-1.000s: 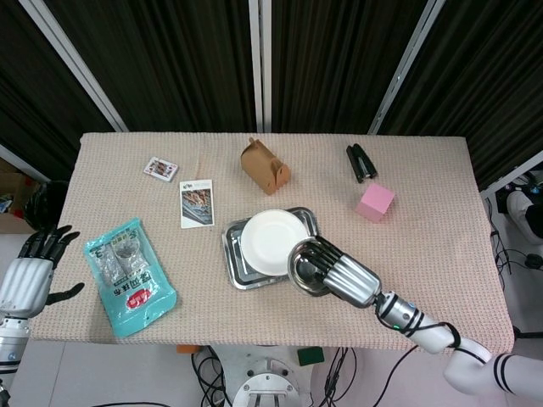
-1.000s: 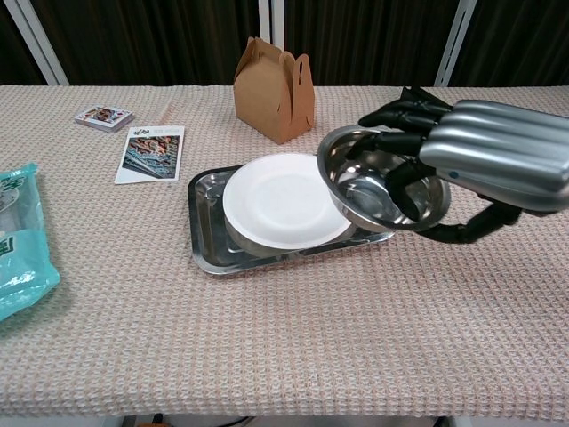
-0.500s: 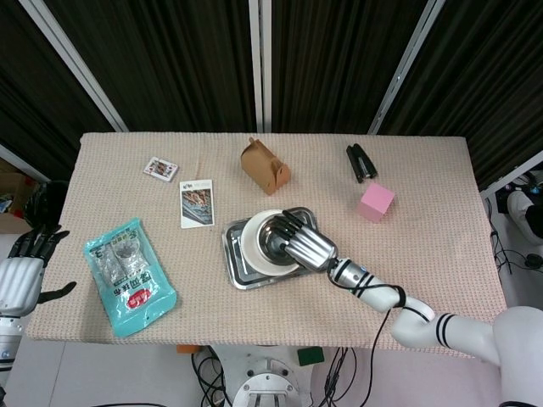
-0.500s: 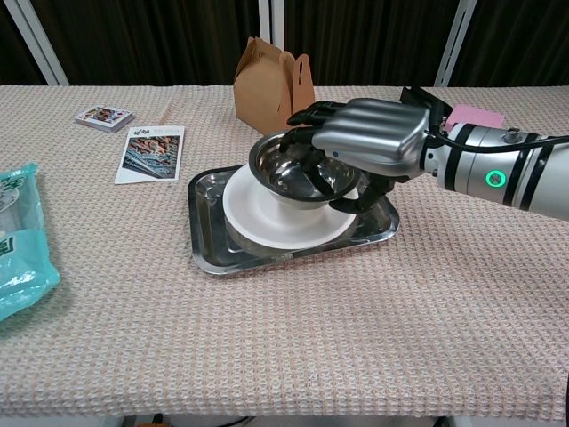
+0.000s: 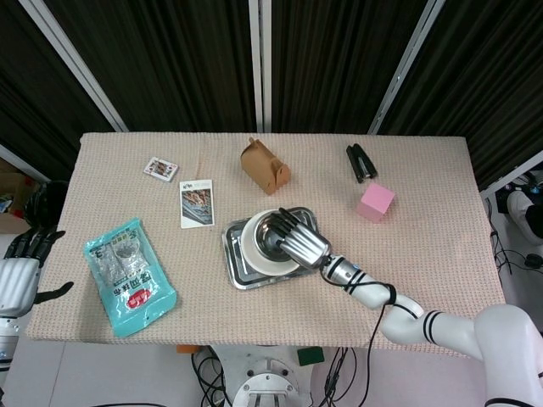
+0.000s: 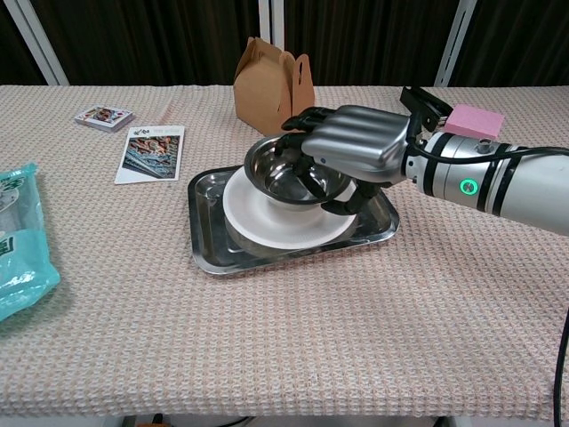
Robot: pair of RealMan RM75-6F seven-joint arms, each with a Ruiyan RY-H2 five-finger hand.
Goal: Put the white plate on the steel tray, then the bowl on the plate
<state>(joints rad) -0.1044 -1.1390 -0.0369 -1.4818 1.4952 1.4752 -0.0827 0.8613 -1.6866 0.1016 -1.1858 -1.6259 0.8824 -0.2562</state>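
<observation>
From the head view we see the steel tray (image 5: 235, 254) near the middle of the surface (image 5: 441, 229), with the white plate (image 5: 252, 252) lying in it. The bowl (image 5: 270, 238), shiny bare metal, sits over the plate, and our right hand (image 5: 299, 240) covers its 3 o'clock side, fingers curled over the rim and gripping it. Our left hand (image 5: 19, 275) hangs off the surface's edge at 9 o'clock, fingers apart and holding nothing. A teal packet (image 5: 129, 275) lies at 8 o'clock of the tray, a brown paper box (image 5: 265, 166) at 12 o'clock, and a pink block (image 5: 375, 202) at 2 o'clock.

From the chest view the tray (image 6: 210, 245) is a shallow rectangular pan with a rolled, mirror-bright rim. The plate (image 6: 267, 222) is round, plain and matte white, resting flat in it. The bowl (image 6: 280, 173) is deep and polished, tilted slightly, its base at or just above the plate; we cannot tell whether they touch. The right hand (image 6: 351, 147) clasps the bowl's rim, dark fingers (image 6: 302, 120) hooked inside, thumb beneath.
</observation>
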